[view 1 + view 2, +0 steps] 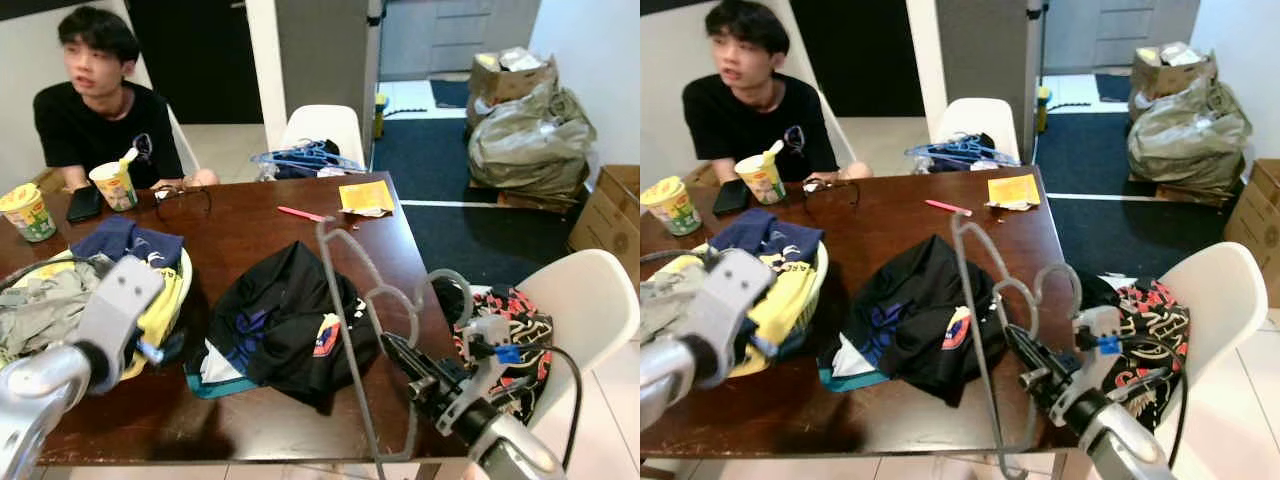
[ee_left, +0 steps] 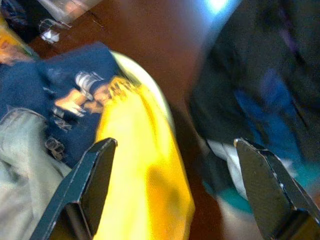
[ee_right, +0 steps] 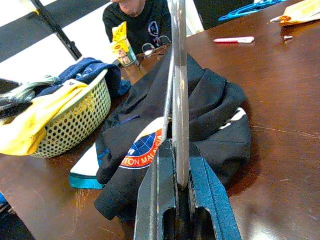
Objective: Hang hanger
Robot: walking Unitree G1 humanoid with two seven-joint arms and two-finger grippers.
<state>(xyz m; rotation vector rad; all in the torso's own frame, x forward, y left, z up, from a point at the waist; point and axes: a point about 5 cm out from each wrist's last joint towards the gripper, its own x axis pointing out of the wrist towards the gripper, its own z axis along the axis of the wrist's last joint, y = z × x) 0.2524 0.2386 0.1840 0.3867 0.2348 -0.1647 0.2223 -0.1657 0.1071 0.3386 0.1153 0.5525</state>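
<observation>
Dark wood table (image 1: 250,225), person seated at far left corner. Pale perforated laundry basket (image 3: 80,117) on the table's left side holds yellow cloth (image 2: 145,165), navy garment (image 1: 128,240) and grey fabric (image 1: 40,300). Black jersey (image 1: 285,325) lies mid-table, just beside the basket. Right gripper (image 3: 177,172) clamped on grey hanger (image 1: 350,310), held upright over the table's near right edge. Left gripper (image 2: 175,187) fingers spread, above the basket rim.
</observation>
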